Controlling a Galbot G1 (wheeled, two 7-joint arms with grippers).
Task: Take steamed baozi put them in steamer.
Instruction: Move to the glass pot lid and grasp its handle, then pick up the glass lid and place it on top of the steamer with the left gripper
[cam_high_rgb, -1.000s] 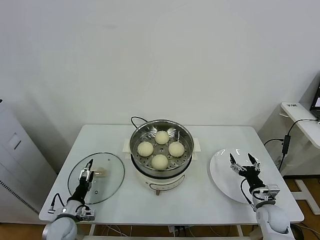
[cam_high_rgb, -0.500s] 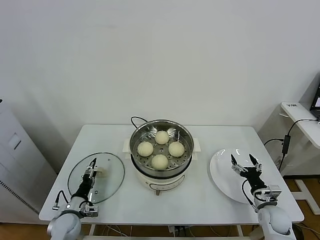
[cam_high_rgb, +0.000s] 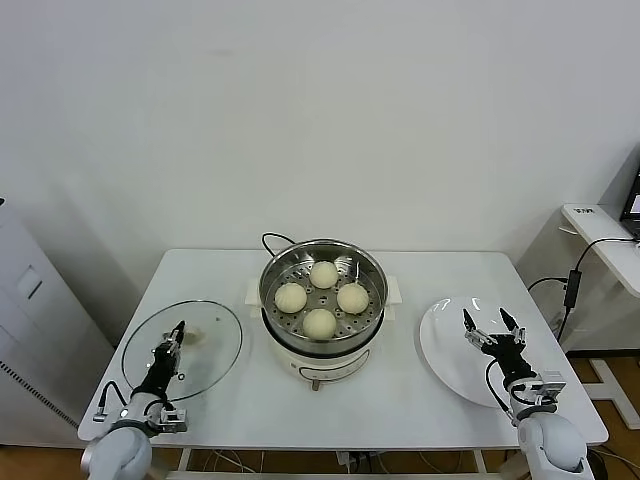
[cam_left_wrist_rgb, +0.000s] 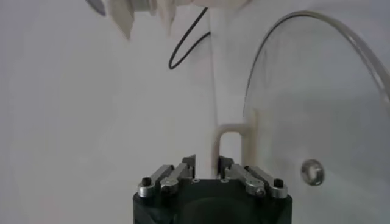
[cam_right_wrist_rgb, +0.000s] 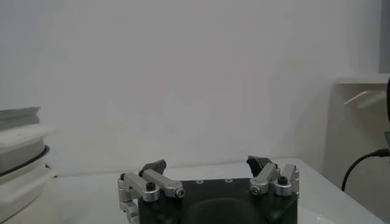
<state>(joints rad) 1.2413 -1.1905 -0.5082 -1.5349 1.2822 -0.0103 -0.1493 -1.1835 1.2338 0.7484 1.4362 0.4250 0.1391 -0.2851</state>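
Several cream-white steamed baozi (cam_high_rgb: 319, 322) lie inside the shiny steel steamer (cam_high_rgb: 373, 272), which stands on its white cooker base at the table's middle. My left gripper (cam_high_rgb: 178, 335) is at the table's front left. It is shut on the cream handle (cam_left_wrist_rgb: 234, 131) of the round glass lid (cam_high_rgb: 215, 345), and the handle's leg runs between the jaws of that gripper (cam_left_wrist_rgb: 207, 162). My right gripper (cam_high_rgb: 492, 325) hangs open over the flat white plate (cam_high_rgb: 445, 355) at the right. In the right wrist view this gripper (cam_right_wrist_rgb: 208, 164) has nothing between its fingers.
The cooker's black cord (cam_high_rgb: 272, 240) curls behind the steamer and shows in the left wrist view as a cord (cam_left_wrist_rgb: 186, 45). A white wall is close behind the table. A grey cabinet (cam_high_rgb: 25, 320) stands at far left, a side desk with cables (cam_high_rgb: 600, 235) at far right.
My left gripper has gone from open to shut on the lid's handle. The glass lid has shifted a little to the left. My right arm has hardly moved.
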